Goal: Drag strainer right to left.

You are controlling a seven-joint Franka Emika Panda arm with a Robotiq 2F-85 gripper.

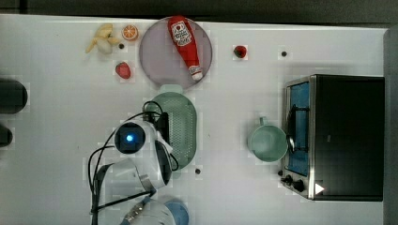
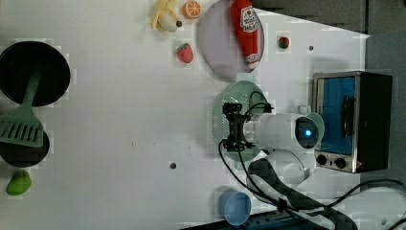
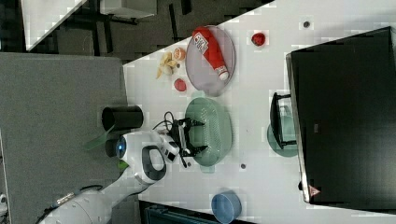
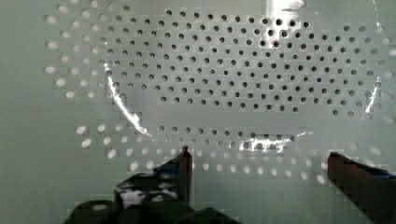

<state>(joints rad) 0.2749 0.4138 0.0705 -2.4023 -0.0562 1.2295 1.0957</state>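
With my gripper (image 4: pixel 257 158) spread open inside the strainer (image 1: pixel 184 124), I grasp nothing; its holed bottom lies between my fingers (image 4: pixel 184 165).

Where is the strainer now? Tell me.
The strainer sits mid-table in the top view, just below the plate, with the mug to its right and the gripper over its left rim.

Ketchup bottle (image 1: pixel 185 44) label: print unreadable.

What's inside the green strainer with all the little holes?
The robot's end effector reaches into the strainer. In the wrist view its fingers are spread apart over the holey bottom. No food shows there, but the arm covers part of the bowl.
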